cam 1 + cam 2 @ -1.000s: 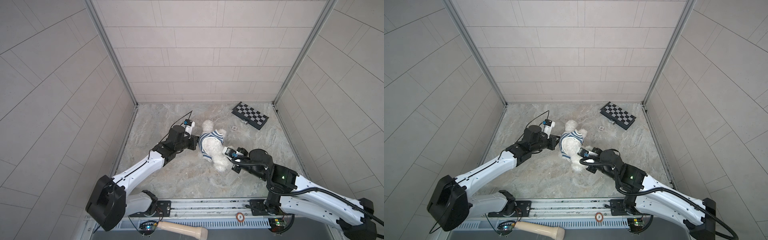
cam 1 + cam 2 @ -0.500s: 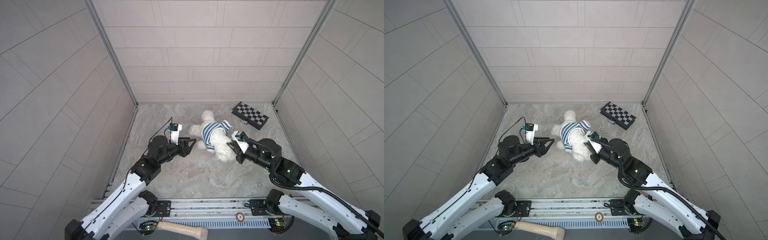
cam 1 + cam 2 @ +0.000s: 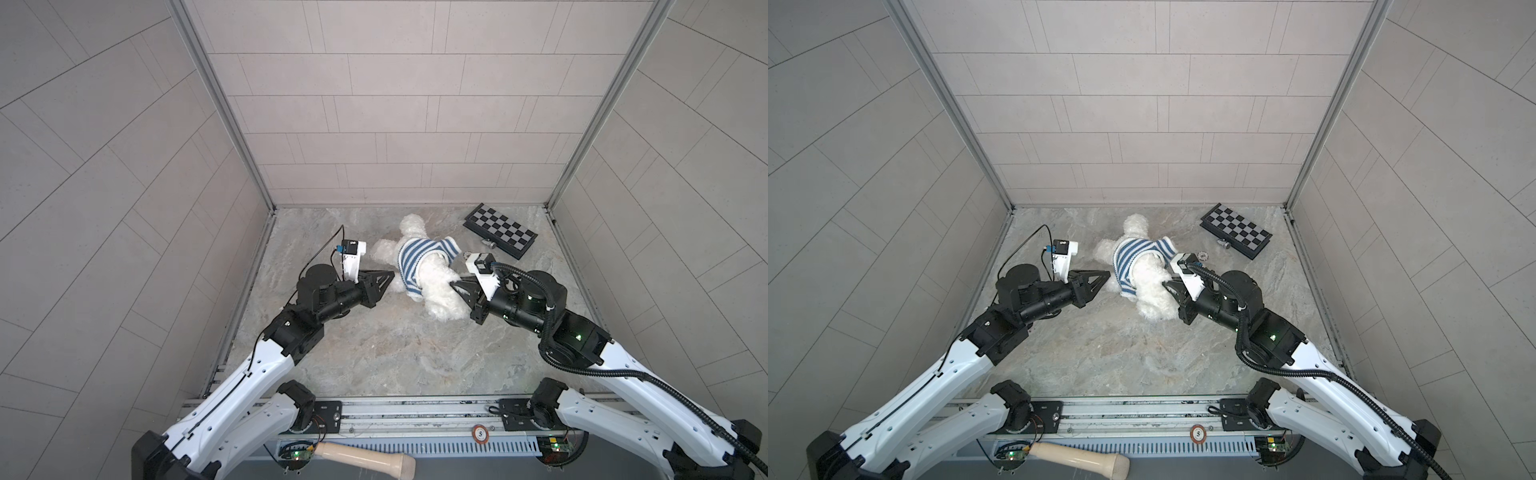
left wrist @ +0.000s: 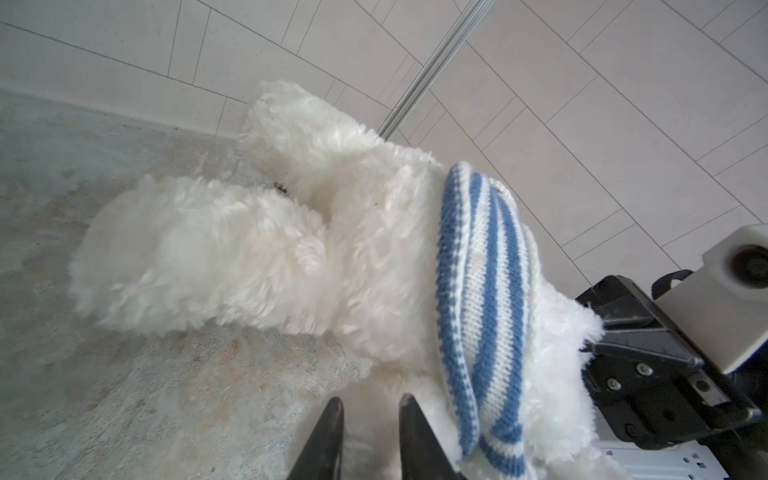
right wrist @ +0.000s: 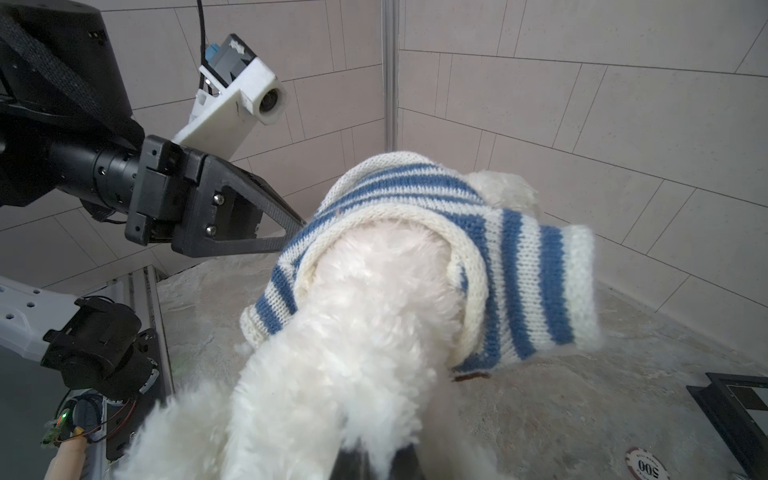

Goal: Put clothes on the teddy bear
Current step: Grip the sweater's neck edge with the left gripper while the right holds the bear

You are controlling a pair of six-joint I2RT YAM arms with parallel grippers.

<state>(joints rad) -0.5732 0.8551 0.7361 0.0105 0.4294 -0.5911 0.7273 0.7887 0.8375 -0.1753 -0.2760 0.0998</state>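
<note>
Starting at my right hand [image 3: 454,286], I see it clamped tight on the bear [image 3: 436,274]. In the right wrist view its dark fingertips [image 5: 353,461] are sunk in white fur at the bear's head end, and in both top views the tip presses into the fur just past the shirt collar. My left hand [image 3: 390,275] comes in from the opposite side, its tip just beside a fluffy limb. The left wrist view shows its two fingers [image 4: 324,444] standing a narrow gap apart, and I cannot tell whether any fur is caught between them. The bear lies on the bench [image 3: 374,345] toward the rear middle, between the two hands, with its head [image 3: 411,224] pointing at my right hand. A blue-and-white striped shirt [image 3: 415,253] sits around its chest, the hem bunched up so that the fluffy lower body is bare. One bare white arm sticks out toward the left arm's side. On the other side a striped sleeve [image 5: 552,282] juts out, and I cannot tell whether a paw is in it. Further out, a checkerboard [image 3: 500,230] lies flat near the right rear corner, apart from the bear. A small chip [image 5: 646,463] rests on the bench between them.
</note>
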